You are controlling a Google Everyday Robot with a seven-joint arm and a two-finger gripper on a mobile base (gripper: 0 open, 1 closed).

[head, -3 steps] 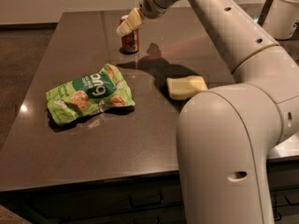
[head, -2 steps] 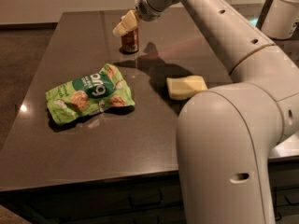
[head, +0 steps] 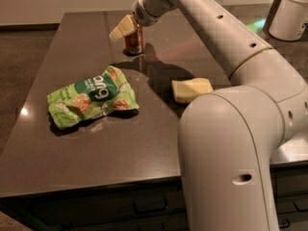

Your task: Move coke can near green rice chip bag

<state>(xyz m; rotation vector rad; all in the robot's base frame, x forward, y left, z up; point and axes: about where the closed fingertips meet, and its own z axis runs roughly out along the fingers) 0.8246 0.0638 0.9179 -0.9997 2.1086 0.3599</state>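
Note:
The coke can (head: 134,42), red-orange and upright, stands at the far middle of the dark table (head: 96,153). My gripper (head: 123,29) is at the can's top left side, right against it, with the arm reaching in from the right. The green rice chip bag (head: 92,102) lies flat at the table's left middle, well apart from the can and nearer the front. The can's upper part is partly hidden by the gripper.
A pale yellow sponge-like block (head: 191,89) lies right of the bag, close to my arm's base. A white container (head: 291,13) stands at the far right. My own white body (head: 231,167) fills the front right. The table's front edge runs along the bottom.
The gripper has shifted a little left and down beside the can's top. The can, bag and block have not moved.

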